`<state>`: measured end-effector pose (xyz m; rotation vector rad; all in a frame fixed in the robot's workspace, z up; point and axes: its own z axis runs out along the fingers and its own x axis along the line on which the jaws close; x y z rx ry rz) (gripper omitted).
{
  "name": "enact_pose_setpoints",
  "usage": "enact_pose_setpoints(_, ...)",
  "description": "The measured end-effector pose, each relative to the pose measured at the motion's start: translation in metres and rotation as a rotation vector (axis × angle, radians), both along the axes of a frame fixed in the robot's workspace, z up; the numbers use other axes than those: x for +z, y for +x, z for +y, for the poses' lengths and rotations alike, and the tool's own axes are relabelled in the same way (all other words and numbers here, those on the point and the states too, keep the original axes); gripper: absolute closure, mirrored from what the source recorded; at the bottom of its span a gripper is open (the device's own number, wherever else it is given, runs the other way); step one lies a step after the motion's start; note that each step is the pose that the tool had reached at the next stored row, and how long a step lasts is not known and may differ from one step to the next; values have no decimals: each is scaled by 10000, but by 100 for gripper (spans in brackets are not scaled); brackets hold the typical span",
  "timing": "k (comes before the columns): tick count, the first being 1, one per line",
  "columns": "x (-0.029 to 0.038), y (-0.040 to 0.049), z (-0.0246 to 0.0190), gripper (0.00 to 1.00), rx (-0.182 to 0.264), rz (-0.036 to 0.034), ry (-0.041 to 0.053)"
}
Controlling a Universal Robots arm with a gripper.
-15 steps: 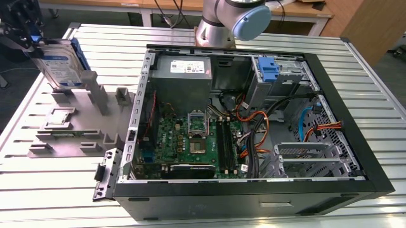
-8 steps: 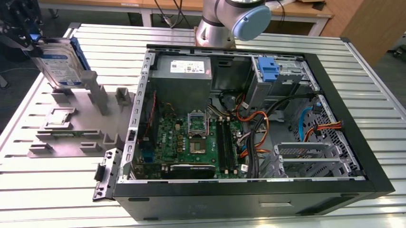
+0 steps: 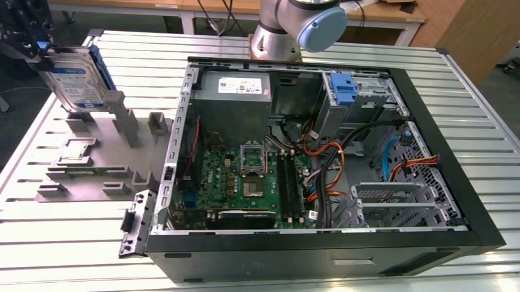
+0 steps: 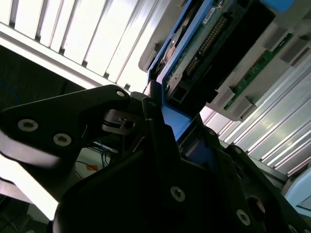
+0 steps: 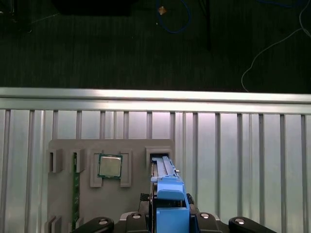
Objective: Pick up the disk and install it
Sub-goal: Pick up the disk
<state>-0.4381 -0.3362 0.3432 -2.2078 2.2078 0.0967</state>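
Black pincer (image 4: 164, 121) clamps the disk (image 3: 73, 79) by its blue carrier (image 5: 170, 204), upright over the grey fixture (image 3: 81, 164) on the table (image 3: 73, 243), to the exterior view's left of the open computer case (image 3: 325, 258).

Arm (image 3: 296, 27) base joint at the exterior view's top, gripper (image 3: 39, 50) raised at that view's left edge, fingers (image 4: 154, 116) clamped on the disk (image 3: 73, 82) from above

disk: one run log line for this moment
gripper: shut on disk | pose: held upright above grey fixture tray | open computer case: disk not yet inside
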Motion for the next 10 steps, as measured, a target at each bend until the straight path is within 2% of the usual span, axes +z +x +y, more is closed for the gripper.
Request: enact_pose_setpoints(10, 10, 0, 0, 64, 0, 3, 0)
